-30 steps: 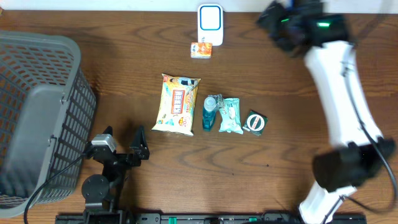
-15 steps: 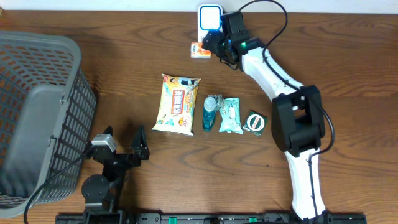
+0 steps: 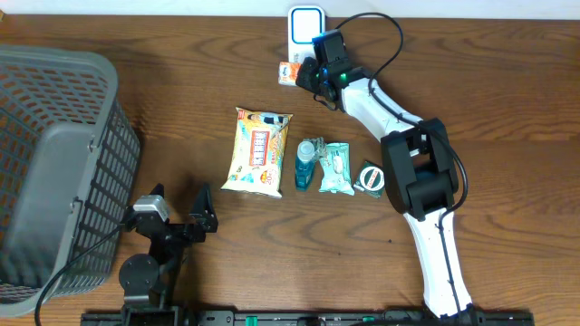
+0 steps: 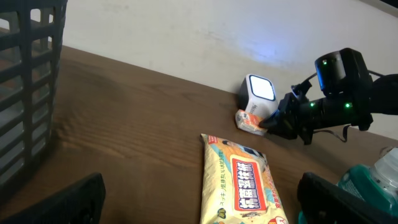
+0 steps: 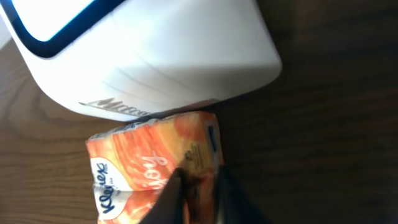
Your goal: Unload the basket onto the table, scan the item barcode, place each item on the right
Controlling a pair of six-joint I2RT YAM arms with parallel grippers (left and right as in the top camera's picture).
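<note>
scanner (image 5: 155,56): white, its base touching the pack
pack (image 5: 143,155): orange Kleenex tissues, lying on the brown bench (image 5: 323,155)
hand (image 5: 200,196): fingers pinched on the pack's corner

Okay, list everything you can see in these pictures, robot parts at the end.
basket: one, grey, far left
scanner: one, white and blue, far centre
tissue pack: one, orange, beside scanner
instant cold pack: one, yellow, centre
bottle: one, teal, right of instant cold pack
wipes pack: one, teal, right of bottle
small packet: one, dark green, right of wipes pack
table: one, brown wood, underneath
left end effector: one, black, open, beside basket
right end effector: one, black, closed on tissue pack
</note>
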